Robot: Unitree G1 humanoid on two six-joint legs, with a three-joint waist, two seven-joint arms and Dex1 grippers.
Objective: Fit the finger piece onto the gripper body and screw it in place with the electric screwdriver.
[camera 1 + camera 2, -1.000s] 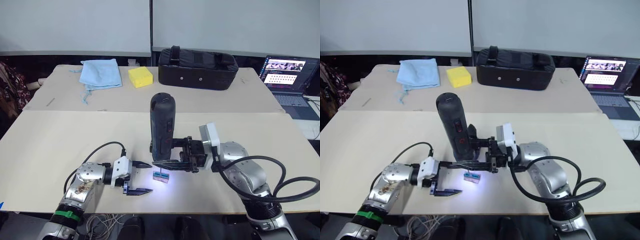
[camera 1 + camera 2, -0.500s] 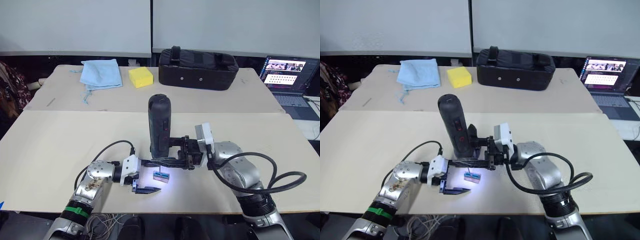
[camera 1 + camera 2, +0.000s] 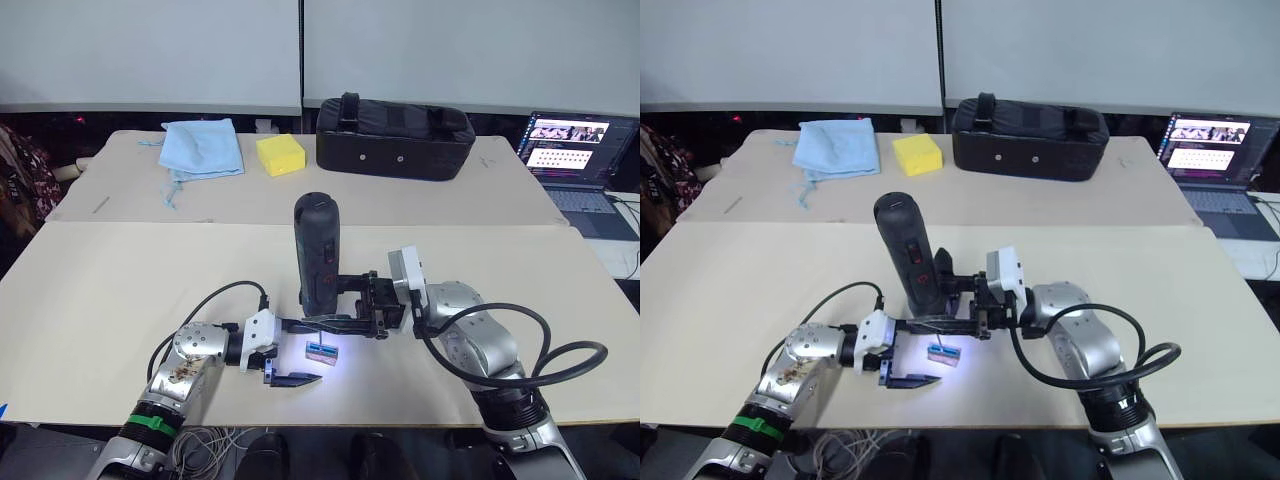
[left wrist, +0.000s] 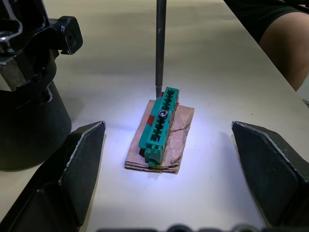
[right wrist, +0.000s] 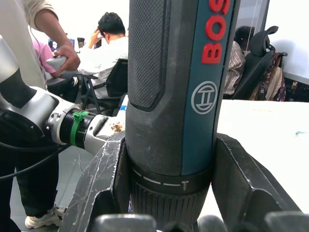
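**Item: screwdriver bit beside screw head, not yet seated**

We hold the electric screwdriver upright, clamped in the right gripper. Its bit touches down just beside the green toothed piece, short of the screw. The left gripper is spread wide, empty, flanking the piece. We judge: shift the bit onto the screw, stay vertical, brace the piece.

Green ribbed piece on a cardboard scrap, between the left gripper fingers; screwdriver bit just behind it.
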